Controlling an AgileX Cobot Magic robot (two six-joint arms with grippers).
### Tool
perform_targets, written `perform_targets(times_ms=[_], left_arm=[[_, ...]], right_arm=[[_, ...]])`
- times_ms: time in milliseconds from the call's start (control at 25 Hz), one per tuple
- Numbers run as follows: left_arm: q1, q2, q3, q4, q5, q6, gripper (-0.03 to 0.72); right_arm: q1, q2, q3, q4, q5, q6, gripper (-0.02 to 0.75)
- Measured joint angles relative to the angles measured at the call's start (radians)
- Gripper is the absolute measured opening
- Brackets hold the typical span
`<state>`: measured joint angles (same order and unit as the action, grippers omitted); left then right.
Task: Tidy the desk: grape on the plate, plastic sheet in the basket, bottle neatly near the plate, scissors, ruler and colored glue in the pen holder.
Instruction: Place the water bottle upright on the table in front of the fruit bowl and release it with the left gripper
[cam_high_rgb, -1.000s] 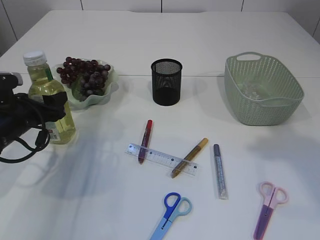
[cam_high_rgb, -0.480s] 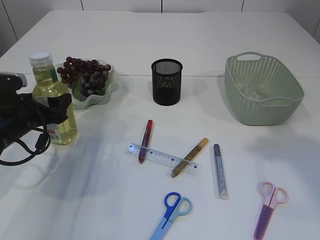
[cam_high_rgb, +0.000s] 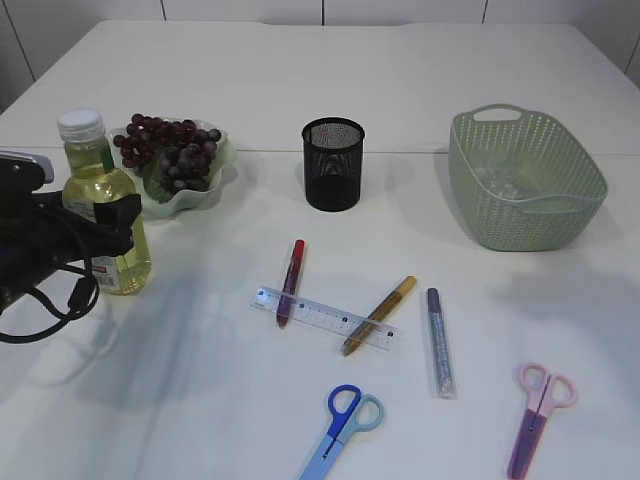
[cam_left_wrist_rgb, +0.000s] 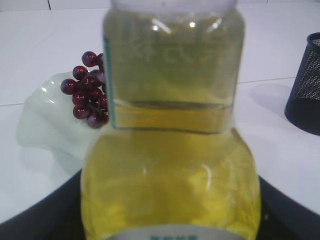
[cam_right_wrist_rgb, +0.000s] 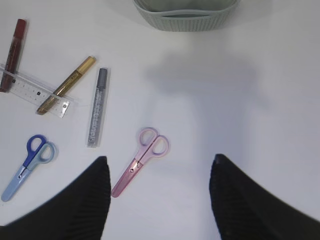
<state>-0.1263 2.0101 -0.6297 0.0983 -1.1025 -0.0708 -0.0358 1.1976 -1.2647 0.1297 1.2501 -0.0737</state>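
Reaching in low from 9 o'clock, left gripper brackets the bottle; fingers sit either side of its lower body, can't tell whether they press it. Bottle stands upright, just at 7 o'clock of the plate, grapes on the plate. Right gripper hangs above the table, fingers spread, nothing between, pink scissors below. Ruler and glue pens still lie at 6 o'clock of the pen holder.

The white bench carries a clear bottle of yellow liquid, a pale green wavy plate, a black mesh pen holder, a green woven plastic basket, a transparent ruler over red and gold glue pens, a silver glitter glue pen, blue-handled scissors and pink-handled scissors.
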Motion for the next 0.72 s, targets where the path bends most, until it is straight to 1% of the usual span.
perform_targets(times_ms=[280,720], left_arm=[[0.0,0.0,0.0,-0.019,-0.007,0.002,0.582],[0.0,-0.002,0.0,-0.022,-0.018,0.002,0.584]], right_arm=[[0.0,0.0,0.0,0.004,0.0,0.0,0.489],[0.0,0.0,0.0,0.007,0.0,0.0,0.489]])
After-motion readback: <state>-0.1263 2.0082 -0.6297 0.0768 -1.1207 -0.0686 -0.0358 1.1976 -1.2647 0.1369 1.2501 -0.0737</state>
